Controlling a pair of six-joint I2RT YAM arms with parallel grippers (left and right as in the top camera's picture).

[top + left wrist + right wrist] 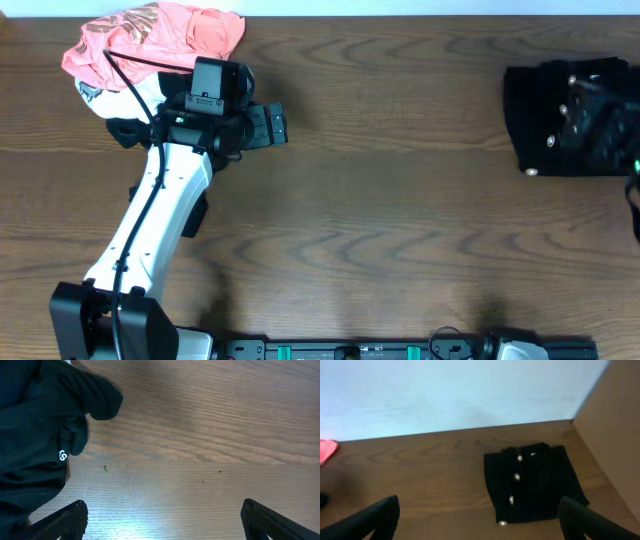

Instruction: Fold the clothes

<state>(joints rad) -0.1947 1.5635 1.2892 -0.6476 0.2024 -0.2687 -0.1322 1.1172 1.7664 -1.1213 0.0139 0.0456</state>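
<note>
Looking far right on the table (400, 220), you'll find the clothes (560, 110) folded, buttons up. Your left gripper (165, 520) gapes empty beside a thin black garment (35, 435); your right gripper (479, 520) is spread wide, holding nothing

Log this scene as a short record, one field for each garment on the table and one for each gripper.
buttoned black garment: folded into a rectangle, at the right end of the table
pink garment: crumpled, far left corner
thin black garment: bunched, just beside the left gripper
left gripper: open, empty, over bare wood
right gripper: open, empty, facing the buttoned black garment
</note>
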